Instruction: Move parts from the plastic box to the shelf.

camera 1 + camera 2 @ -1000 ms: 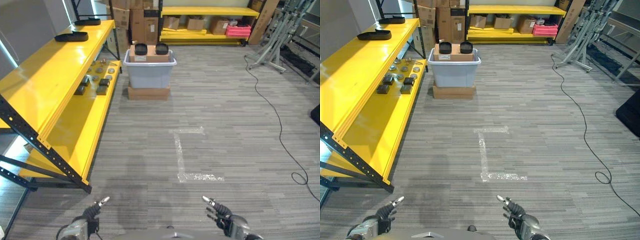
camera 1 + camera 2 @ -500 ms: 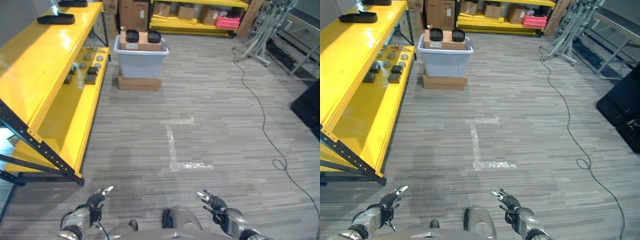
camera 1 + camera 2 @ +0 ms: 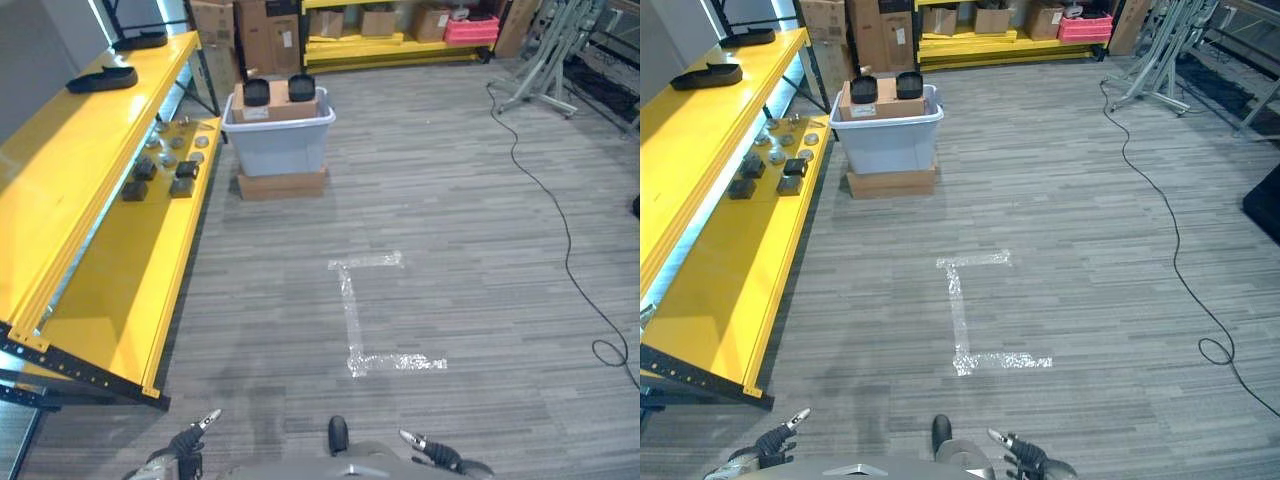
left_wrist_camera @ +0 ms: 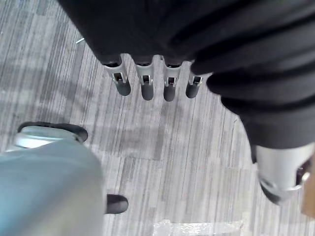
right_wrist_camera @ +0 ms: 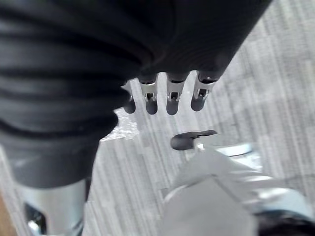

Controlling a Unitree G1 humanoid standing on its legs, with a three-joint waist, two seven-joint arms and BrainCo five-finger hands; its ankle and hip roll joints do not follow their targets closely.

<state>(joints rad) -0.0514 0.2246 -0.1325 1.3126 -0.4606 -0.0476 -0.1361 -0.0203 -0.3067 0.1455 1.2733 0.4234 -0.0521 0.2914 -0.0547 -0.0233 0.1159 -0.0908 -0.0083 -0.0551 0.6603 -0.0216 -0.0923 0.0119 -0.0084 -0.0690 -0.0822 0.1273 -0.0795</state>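
Left hand (image 3: 185, 452) sits low at the near edge of the head camera's view, fingers (image 4: 143, 83) extended and relaxed, holding nothing; grey plank floor (image 3: 450, 230) lies beneath it. Right hand (image 3: 435, 453) is likewise low at the near edge, its fingers (image 5: 172, 96) straight and empty, over the same floor.

The grey plastic box (image 3: 279, 140) stands well ahead of both hands, at the far end of the floor, resting on a flat cardboard box (image 3: 282, 185). Inside it sits a brown carton (image 3: 276, 103) with two black round parts (image 3: 257, 92) on top, side by side.

The yellow shelf (image 3: 95, 260) runs along the robot's left side, just beside the plastic box. On its lower tier, near the box, lie several small dark block-shaped parts (image 3: 183, 178) and round metal parts (image 3: 171, 142). On its upper tier lie two black trays (image 3: 101, 79), one beyond the other.

White tape (image 3: 365, 310) forms a bracket-shaped mark on the floor between the hands and the plastic box. A second yellow shelf (image 3: 380, 45) with cartons stands along the far wall.
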